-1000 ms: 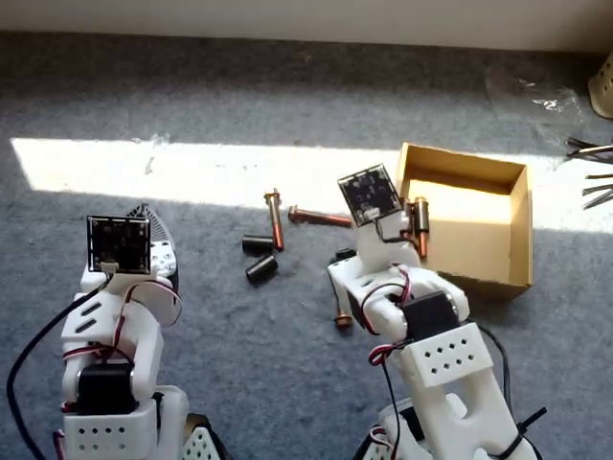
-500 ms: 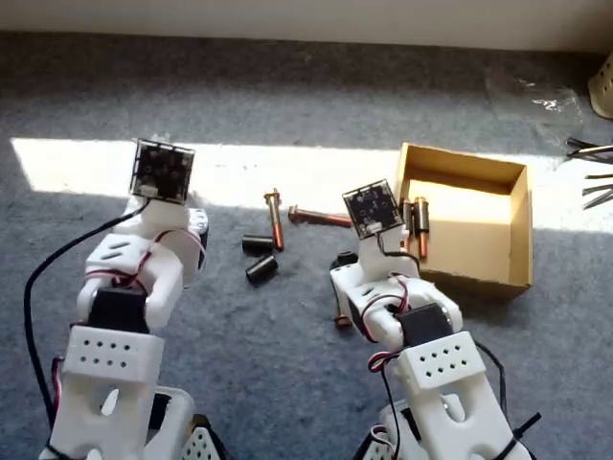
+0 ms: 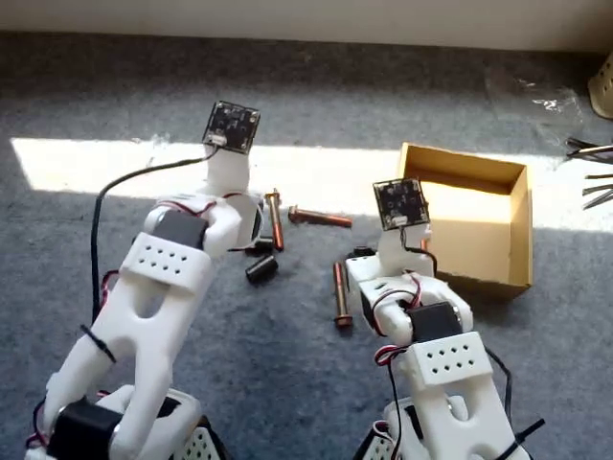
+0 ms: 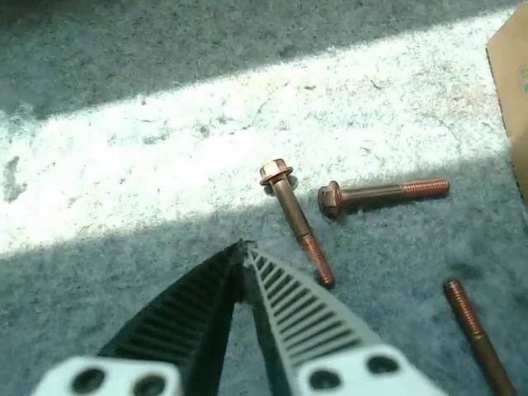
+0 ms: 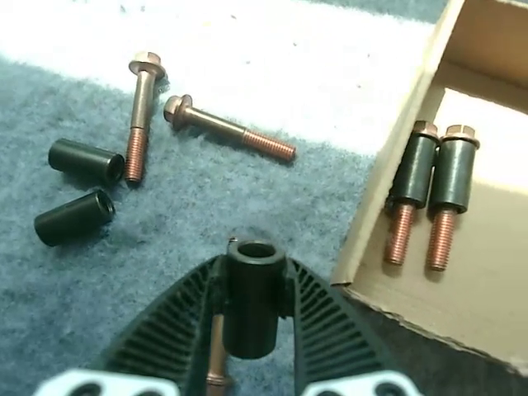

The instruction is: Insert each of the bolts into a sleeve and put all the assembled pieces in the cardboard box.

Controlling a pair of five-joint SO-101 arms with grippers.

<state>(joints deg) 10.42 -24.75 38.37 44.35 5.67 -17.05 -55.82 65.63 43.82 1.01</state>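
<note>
My right gripper [image 5: 252, 262] is shut on a black sleeve [image 5: 252, 301], held upright just outside the cardboard box [image 5: 487, 272], above a copper bolt [image 5: 216, 351] on the carpet. Two assembled pieces [image 5: 415, 186] [image 5: 451, 186] lie in the box [image 3: 517, 235]. Two loose sleeves [image 5: 85, 159] [image 5: 74, 216] and two bolts [image 5: 142, 107] [image 5: 227, 128] lie farther out. My left gripper [image 4: 243, 247] is shut and empty, its tip close to one bolt [image 4: 295, 216], with another bolt [image 4: 384, 193] beyond and a third [image 4: 474, 330] to the side. In the high view the bolts [image 3: 274, 218] [image 3: 321, 218] [image 3: 339, 292] and sleeves [image 3: 261, 268] lie between the arms.
Grey carpet with a bright sunlit band [image 3: 96, 168] across the middle. Metal tools [image 3: 594, 172] and a clear plastic wrapper [image 3: 522, 96] lie at the far right, beyond the box.
The left arm has swung from the near left out to the middle, over the bolts and sleeves. The right arm has shifted right and back, uncovering the bolt beside it.
</note>
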